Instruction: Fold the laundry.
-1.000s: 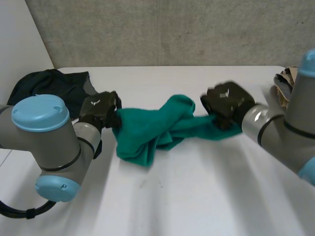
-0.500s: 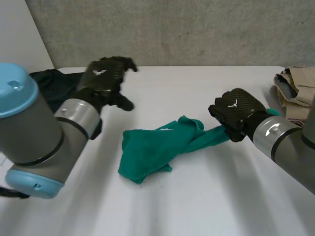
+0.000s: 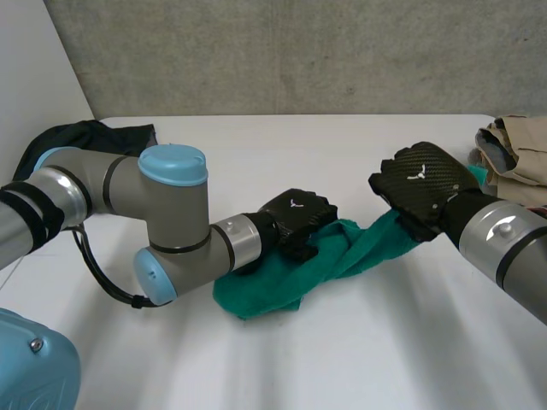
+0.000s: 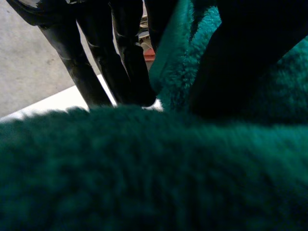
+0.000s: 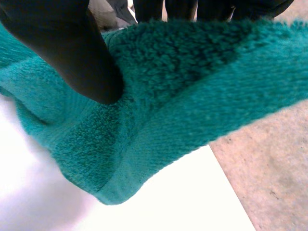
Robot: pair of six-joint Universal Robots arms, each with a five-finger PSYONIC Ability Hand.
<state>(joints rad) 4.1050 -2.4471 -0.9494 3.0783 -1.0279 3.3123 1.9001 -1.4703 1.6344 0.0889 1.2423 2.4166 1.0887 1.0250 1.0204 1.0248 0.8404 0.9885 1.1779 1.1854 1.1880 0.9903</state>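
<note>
A green fluffy terry towel (image 3: 265, 290) lies bunched up in the middle of the flat white table (image 3: 342, 367). One end of it stretches toward 2 o'clock, up off the table, to the right hand (image 3: 423, 188).

The black left hand (image 3: 295, 218) sits on the middle of the towel. Its grey arm with the light-blue cap (image 3: 171, 222) reaches in from 9 o'clock. In the left wrist view the fingers (image 4: 120, 62) are long and close together, and their tips touch the towel (image 4: 144, 168). A raised fold of the towel stands between them and the thumb (image 4: 240, 62), so the hand is pinching that fold.

The black right hand is at 3 o'clock from the heap and holds the towel's end in the air. In the right wrist view the thumb (image 5: 72, 48) presses the cloth up against the fingers (image 5: 180, 7), tight on the towel just by its flat hem. The hem hangs below the hand, above the table.

A dark crumpled piece of clothing (image 3: 94, 137) lies at 10 o'clock, near the far corner of the table, well apart from the towel. A tan folded pile of clothes (image 3: 517, 154) lies at 2 o'clock, at the table's edge, just beyond the right hand.
</note>
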